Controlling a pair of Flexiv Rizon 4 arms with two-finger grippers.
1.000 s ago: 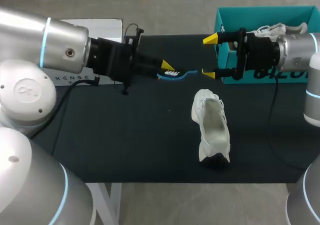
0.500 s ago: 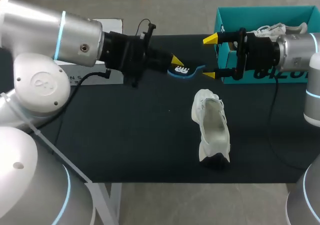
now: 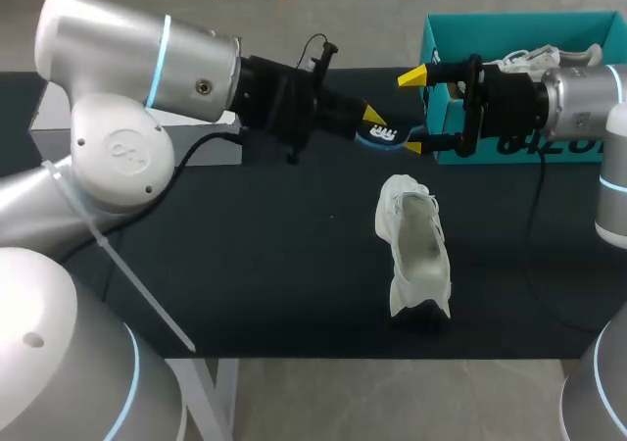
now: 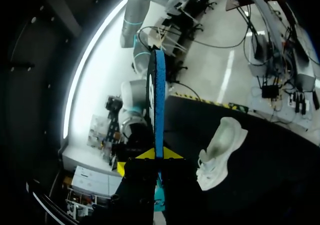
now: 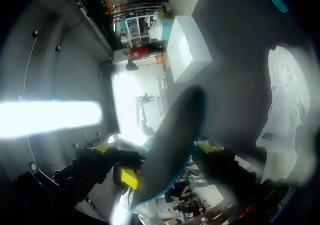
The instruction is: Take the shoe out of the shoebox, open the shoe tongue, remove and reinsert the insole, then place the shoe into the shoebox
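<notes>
The white shoe (image 3: 413, 255) lies on the dark table (image 3: 245, 265), free of both arms, its opening facing up. Everything else sits farther from the robot than the shoe. The blue insole (image 3: 387, 134) hangs in the air just beyond the shoe's far end, clear of the table. The left arm (image 3: 147, 59) comes in from the shoe's left, and its left jaws are clamped on one end of the insole. In the left wrist view the insole (image 4: 159, 100) stands edge-on between the two yellow tips, with the shoe (image 4: 222, 147) off to one side below it.

The right arm (image 3: 578, 103) comes in from beyond and to the right of the shoe. Its right jaws stand wide apart, and the insole's free end sits in the gap between them, near one tip. From the right wrist the insole (image 5: 172, 140) shows as a blurred shape between the fingers, so contact cannot be told there.

The teal shoebox (image 3: 509, 29) stands beyond the shoe, to its right, behind the right arm.
</notes>
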